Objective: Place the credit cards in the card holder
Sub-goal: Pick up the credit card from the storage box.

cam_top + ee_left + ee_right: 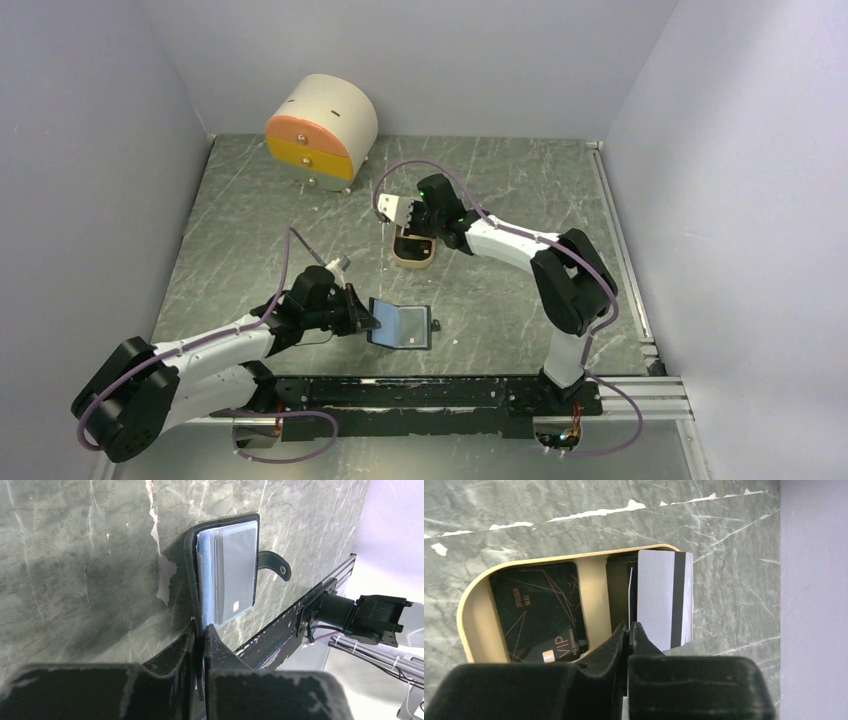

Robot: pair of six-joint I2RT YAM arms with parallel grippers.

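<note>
Card holder (235, 575) lay open on the table (75, 555) directly ahead of the left gripper (201, 632). Its near edge was between the fingers and its snap tab (274, 565) was out to the gripper's right. Tray (474, 610) sat below and ahead of the right gripper (630, 630). First card (541, 611) lay in it, left of the fingers. Second card (664, 597) rose ahead, edge-on, held between the fingers.

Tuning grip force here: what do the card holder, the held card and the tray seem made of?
The card holder: black leather or faux leather, matte, stitched edge; glossy clear plastic sleeves inside. The card: thin stiff plastic, seen only edge-on. The tray: tan, smooth, matte, probably plastic; wood not excluded.
</note>
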